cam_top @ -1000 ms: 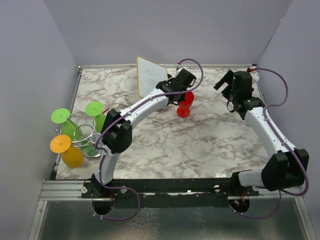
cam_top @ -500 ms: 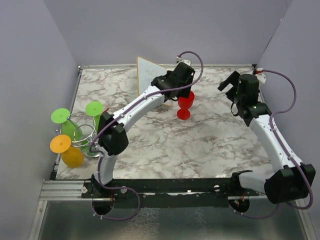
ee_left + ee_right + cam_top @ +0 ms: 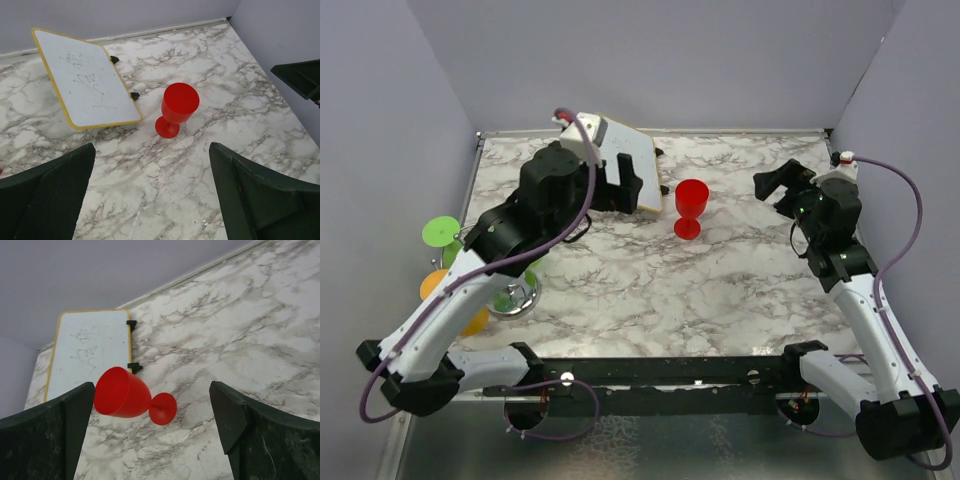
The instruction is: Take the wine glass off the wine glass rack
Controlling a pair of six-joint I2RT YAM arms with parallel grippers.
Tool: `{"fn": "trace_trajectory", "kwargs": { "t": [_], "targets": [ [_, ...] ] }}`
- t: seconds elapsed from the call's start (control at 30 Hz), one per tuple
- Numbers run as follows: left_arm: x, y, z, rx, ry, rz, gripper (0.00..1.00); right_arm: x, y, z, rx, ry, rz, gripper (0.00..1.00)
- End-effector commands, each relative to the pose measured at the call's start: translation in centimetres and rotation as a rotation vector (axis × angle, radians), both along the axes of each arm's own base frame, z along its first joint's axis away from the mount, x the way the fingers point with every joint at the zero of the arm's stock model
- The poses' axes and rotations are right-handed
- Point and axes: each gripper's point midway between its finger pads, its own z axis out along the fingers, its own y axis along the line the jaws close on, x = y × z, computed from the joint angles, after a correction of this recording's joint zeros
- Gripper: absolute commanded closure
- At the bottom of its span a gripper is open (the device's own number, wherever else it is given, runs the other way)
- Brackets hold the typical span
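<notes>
One red plastic wine glass (image 3: 691, 208) stands upright on the marble-patterned table (image 3: 720, 280), well apart from the single shiny chrome wire rack (image 3: 517, 296) at the left edge. A green glass (image 3: 440, 232) and an orange glass (image 3: 472, 318) hang there, and the arm hides any others. The left gripper (image 3: 152, 148) has its fingers wide apart and empty. The right gripper (image 3: 152, 385) likewise gapes and touches nothing. One white yellow-rimmed board (image 3: 85, 80) bears faint, unreadable scribbles.

Lab enclosure: plain walls (image 3: 650, 60), marble tabletop (image 3: 720, 290)
</notes>
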Motion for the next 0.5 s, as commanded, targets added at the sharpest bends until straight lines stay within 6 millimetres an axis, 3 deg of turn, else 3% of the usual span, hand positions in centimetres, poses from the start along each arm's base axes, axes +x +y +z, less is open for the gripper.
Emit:
{"fn": "trace_trajectory", "kwargs": {
  "t": [0.0, 0.2, 0.33, 0.43, 0.47],
  "targets": [
    [-2.9, 2.5, -0.4, -0.025, -0.042, -0.024, 0.01, -1.2, 4.5, 3.0, 0.029, -0.126, 0.278, 0.0],
    [-6.5, 7.7, 0.4, -0.113, -0.112, 0.049, 0.01, -3.6, 9.6, 8.0, 0.12, -0.287, 0.594, 0.0],
    [-8.8, 9.8, 2.5, -0.199, -0.145, 0.057, 0.01, -4.1, 11.6, 10.4, 0.252, -0.293, 0.703, 0.01],
    [-9.7, 10.5, 3.2, -0.226, -0.154, 0.056, 0.01, -4.1, 13.5, 11.4, 0.322, -0.294, 0.753, 0.01],
    [-10.2, 10.9, 4.2, -0.248, -0.172, 0.054, 0.01, -3.9, 14.2, 11.5, 0.339, -0.289, 0.762, 0.01]
  ]
}}
